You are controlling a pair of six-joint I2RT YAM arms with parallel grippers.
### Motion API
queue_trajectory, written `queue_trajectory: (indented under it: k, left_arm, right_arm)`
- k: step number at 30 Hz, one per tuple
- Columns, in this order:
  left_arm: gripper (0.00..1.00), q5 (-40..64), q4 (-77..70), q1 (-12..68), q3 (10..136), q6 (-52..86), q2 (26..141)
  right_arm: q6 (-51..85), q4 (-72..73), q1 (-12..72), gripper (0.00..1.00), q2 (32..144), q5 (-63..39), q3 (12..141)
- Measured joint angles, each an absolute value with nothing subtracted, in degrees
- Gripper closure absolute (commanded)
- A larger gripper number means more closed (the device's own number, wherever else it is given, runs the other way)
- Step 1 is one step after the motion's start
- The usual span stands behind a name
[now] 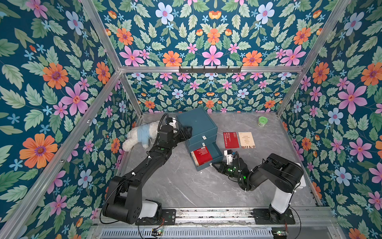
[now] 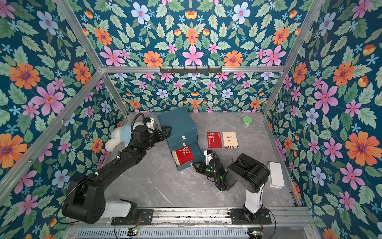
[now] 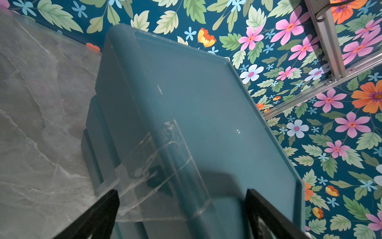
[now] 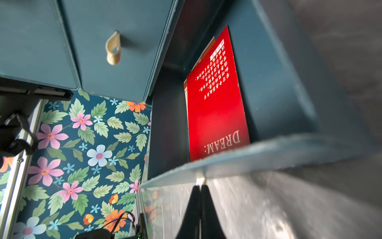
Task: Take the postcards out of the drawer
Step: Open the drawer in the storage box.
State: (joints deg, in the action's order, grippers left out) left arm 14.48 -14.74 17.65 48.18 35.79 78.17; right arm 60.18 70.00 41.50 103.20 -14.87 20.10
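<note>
Near the back edge of the grey marble-patterned table (image 1: 186, 186) stands a teal three-drawer cabinet (image 1: 196, 122), its bottom drawer (image 1: 218, 154) open toward the front edge. In that drawer lies a red rectangular postcard with white lettering (image 1: 203, 155), resting on a cream postcard (image 1: 193, 156) of which only a strip shows. Two more postcards lie flat on the table between the cabinet and the right edge, side by side: a red one (image 1: 230, 140) and a cream one with dark print (image 1: 247, 140). My right gripper (image 1: 213, 165) sits at the drawer's front, fingertips pressed together on its small cream pull tab (image 4: 200, 179). My left gripper (image 1: 187, 132) is spread wide at the cabinet's left side, with the cabinet's top edge between its fingers. I cannot tell whether they touch it.
</note>
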Motion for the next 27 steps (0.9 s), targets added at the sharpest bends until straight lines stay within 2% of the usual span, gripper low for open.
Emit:
queue_trajectory:
  k: [9,14,18,23,27]
  left_arm:
    - [0.03,14.2,-13.3,17.6,48.9,35.8,78.2]
    - [0.02,13.8,-12.9,17.6,49.2,35.8,78.2]
    - [0.0,13.3,-11.8,17.6,50.1,35.1,77.7]
    - [0.0,10.9,-9.5,17.6,50.5,33.0,74.9]
    - [0.0,7.6,-7.6,17.6,50.1,31.7,71.5]
  right_arm:
    - [61.5,69.0,42.7,1.0,100.2,-14.7,15.7]
    - [62.5,69.8,42.9,0.78,100.3,-14.5,14.9]
    - [62.7,69.6,42.9,0.66,98.3,-14.0,13.4]
    - [62.2,65.0,42.9,0.61,90.8,-13.0,13.1]
    - [60.4,55.9,42.9,0.58,82.8,-11.7,14.6]
